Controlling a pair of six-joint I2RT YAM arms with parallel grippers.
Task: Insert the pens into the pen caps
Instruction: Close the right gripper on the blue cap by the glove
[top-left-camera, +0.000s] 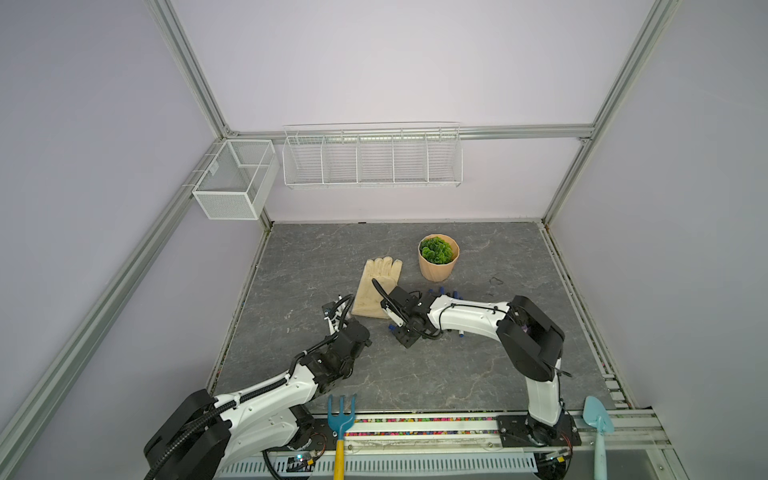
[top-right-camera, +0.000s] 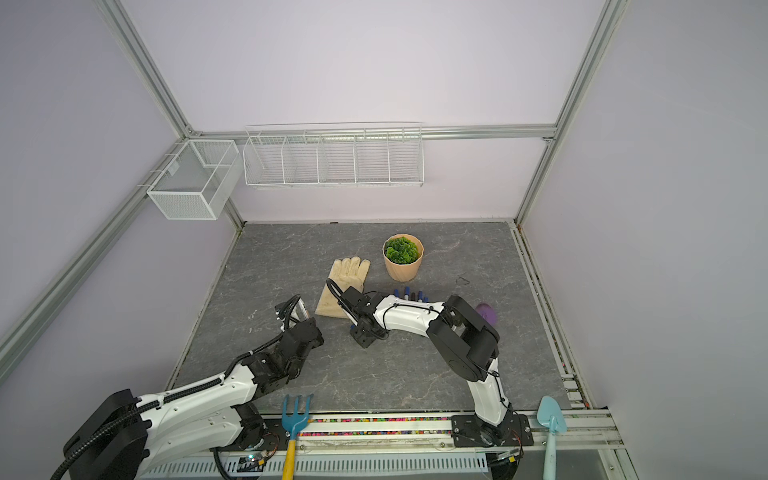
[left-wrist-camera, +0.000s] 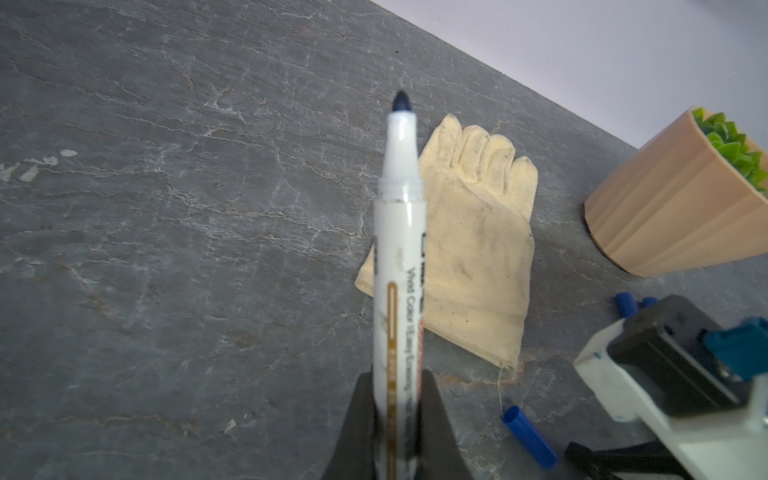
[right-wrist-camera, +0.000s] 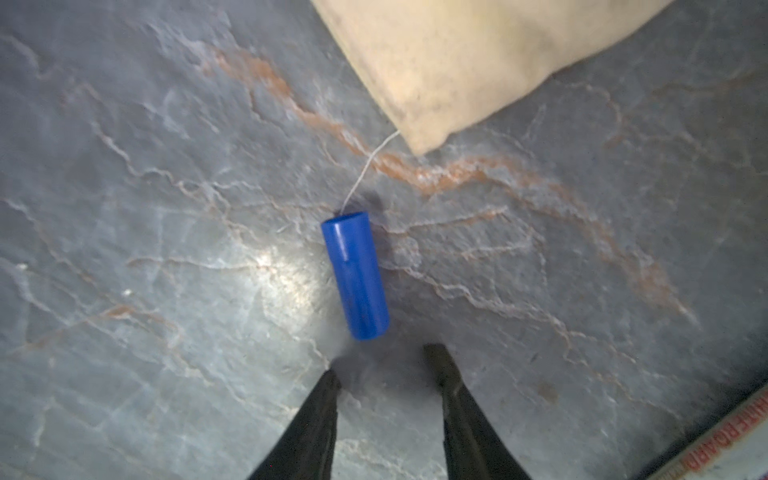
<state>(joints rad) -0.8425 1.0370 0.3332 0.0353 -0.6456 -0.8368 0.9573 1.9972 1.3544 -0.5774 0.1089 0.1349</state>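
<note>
Our left pincer (left-wrist-camera: 397, 376) is clamped on a white pen (left-wrist-camera: 399, 232), whose dark bare tip sticks out well past the fingers (left-wrist-camera: 361, 415). Our right pincer (right-wrist-camera: 382, 361) stands apart and holds nothing, its fingertips (right-wrist-camera: 328, 386) just short of a blue cap (right-wrist-camera: 355, 276) that lies flat on the grey table (right-wrist-camera: 124, 208). We take the cream glove (right-wrist-camera: 457, 54) as our mark: the cap lies just off the glove's cuff corner, and a loose thread (right-wrist-camera: 370, 166) from that corner runs to the cap's far end. The held pen hovers beside the glove's cuff, on the side of the left arm (top-left-camera: 270, 399). More pens and caps (top-right-camera: 408, 293) lie clustered beside the glove, towards the plant pot (top-right-camera: 402, 257), partly hidden by the right arm (top-right-camera: 407, 316).
</note>
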